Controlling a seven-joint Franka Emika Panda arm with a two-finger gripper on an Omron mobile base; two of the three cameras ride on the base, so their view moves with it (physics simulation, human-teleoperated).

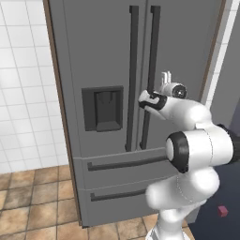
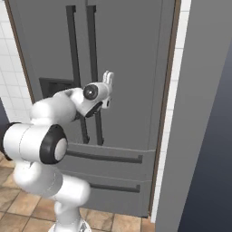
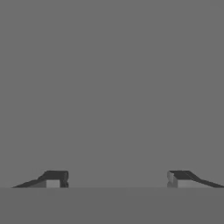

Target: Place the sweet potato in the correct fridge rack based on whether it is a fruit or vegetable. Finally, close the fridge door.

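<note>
Hand view – gripper (image 3: pixel 117 178) spread wide, nothing between, facing the closed grey fridge door (image 3: pixel 112 78).

Fridge (image 1: pixel 108 56) – grey, French doors shut, dark vertical handles, two drawers below.

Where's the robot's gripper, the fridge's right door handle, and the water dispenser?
gripper (image 1: pixel 165 77), left base view, between its pale fingertips.
right door handle (image 1: pixel 153 42), left base view, upper part of the dark bar.
water dispenser (image 1: pixel 103 108), left base view, its dark recess.
</note>
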